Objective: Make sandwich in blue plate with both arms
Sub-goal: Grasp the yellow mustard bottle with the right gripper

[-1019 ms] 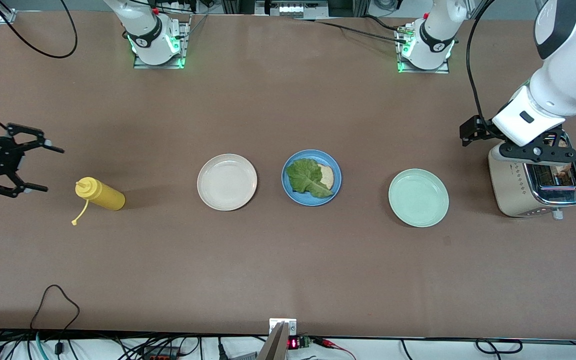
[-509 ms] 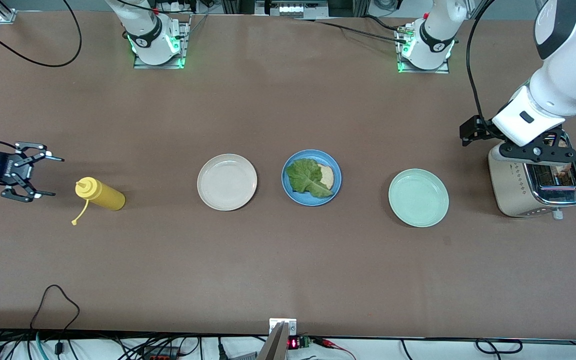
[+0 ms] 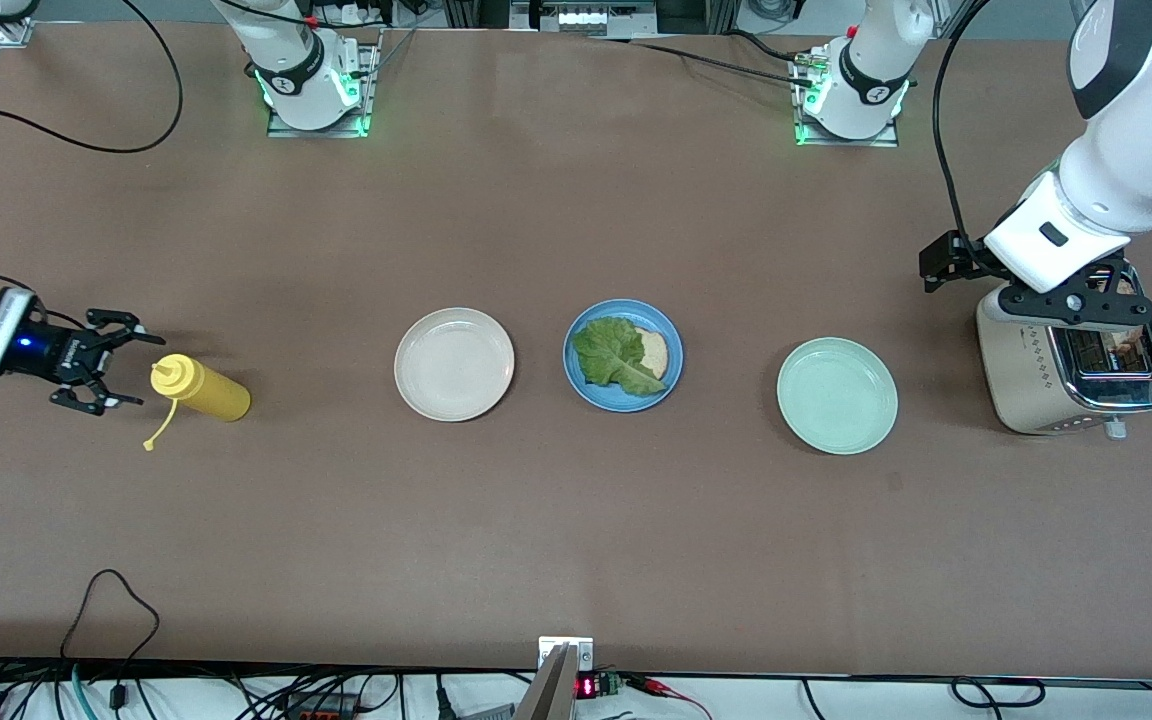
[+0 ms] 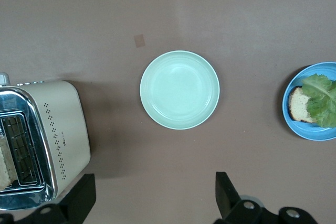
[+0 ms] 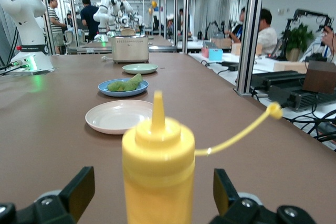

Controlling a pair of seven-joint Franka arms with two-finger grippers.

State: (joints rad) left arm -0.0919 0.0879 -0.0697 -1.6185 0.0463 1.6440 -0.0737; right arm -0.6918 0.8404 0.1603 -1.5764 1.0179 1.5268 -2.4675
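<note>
The sandwich (image 3: 626, 355) (bread and lettuce only) is sitting on the blue plate (image 3: 669, 372) mid-table. The right gripper (image 3: 114, 366) is gaping wide beside the yellow bottle (image 3: 201, 389); the left gripper (image 4: 152, 195) is hanging open above the toaster (image 3: 1069, 372).

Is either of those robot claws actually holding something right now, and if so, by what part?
Nothing is held. The right gripper is open beside the yellow bottle's nozzle end, not gripping it. The left gripper is open above the toaster.
</note>
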